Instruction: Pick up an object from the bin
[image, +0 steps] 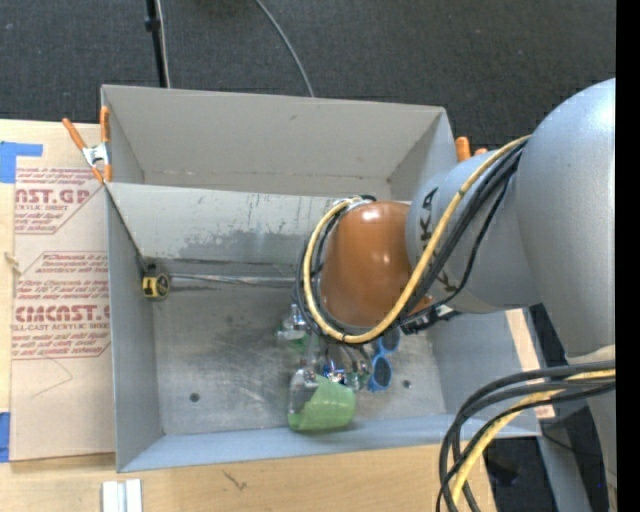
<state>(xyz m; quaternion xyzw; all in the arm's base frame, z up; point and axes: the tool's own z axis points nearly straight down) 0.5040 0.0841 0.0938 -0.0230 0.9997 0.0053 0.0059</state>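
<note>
Gripper (325, 375) low in bin (220, 370), beside green lump (322, 412) | grip: can't tell | lump on floor, so you've grasp + lift left, prob.

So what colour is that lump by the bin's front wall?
The lump is pale green, clearest in the camera view.

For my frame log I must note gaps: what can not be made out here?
1. What lies under the orange cover: camera view, hidden by the arm.
2. The blue thing: partly hidden by the arm, kind unclear.
3. The yellow-and-black thing by the left wall: too small to name.
</note>
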